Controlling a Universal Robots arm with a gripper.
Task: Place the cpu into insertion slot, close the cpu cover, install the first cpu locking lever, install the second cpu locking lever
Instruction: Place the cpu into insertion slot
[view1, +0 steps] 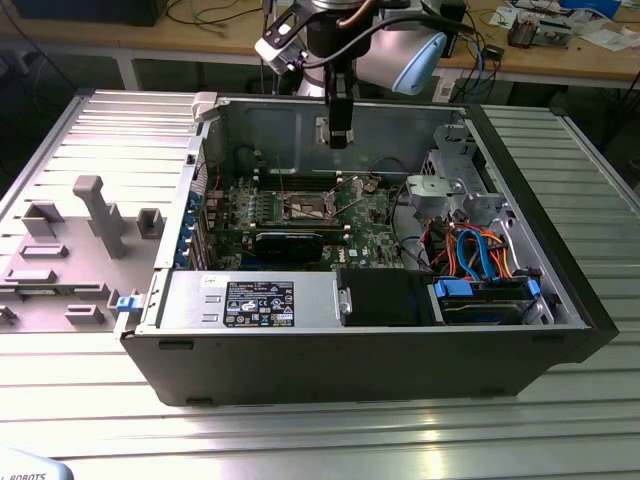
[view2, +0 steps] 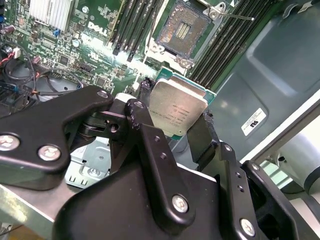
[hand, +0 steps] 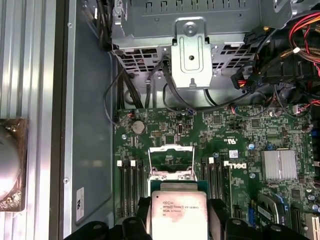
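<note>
The arm (view1: 335, 45) reaches straight down from above into an open computer case (view1: 380, 350). Its black jaws are closed on the cpu (view2: 177, 107) (hand: 179, 217), pinching it by two opposite edges with the dull silver top facing the wrist cameras. The chip hangs in the air over the green motherboard (hand: 235, 140), clear of it and short of the insertion slot (view2: 182, 31) (hand: 171, 162) (view1: 305, 208). In the second wrist view the slot's dark centre lies bare inside its shiny metal rim, and a thin lever rod (view2: 235, 16) sticks out beside it.

The case lies on its side, open face up, on a bench (view1: 300, 430) of ribbed metal slats. Behind it runs a wooden worktop (view1: 560, 60) strewn with cables and small parts.

Long black memory slots (view2: 135, 25) (hand: 127, 185) flank the insertion slot on both sides. A finned heat sink (hand: 280, 165) sits farther along the board, and a long black card (view1: 290, 242) stands just in front of the socket in the exterior view. A labelled power supply (view1: 255, 300) fills the case's near edge. At the exterior view's right a metal drive cage (view1: 450, 185) (hand: 192, 55) rises beside a tangle of orange and blue cables (view1: 470, 250). On the bench at the exterior view's left rests a grey fixture tray (view1: 90, 215) with upright blocks.
</note>
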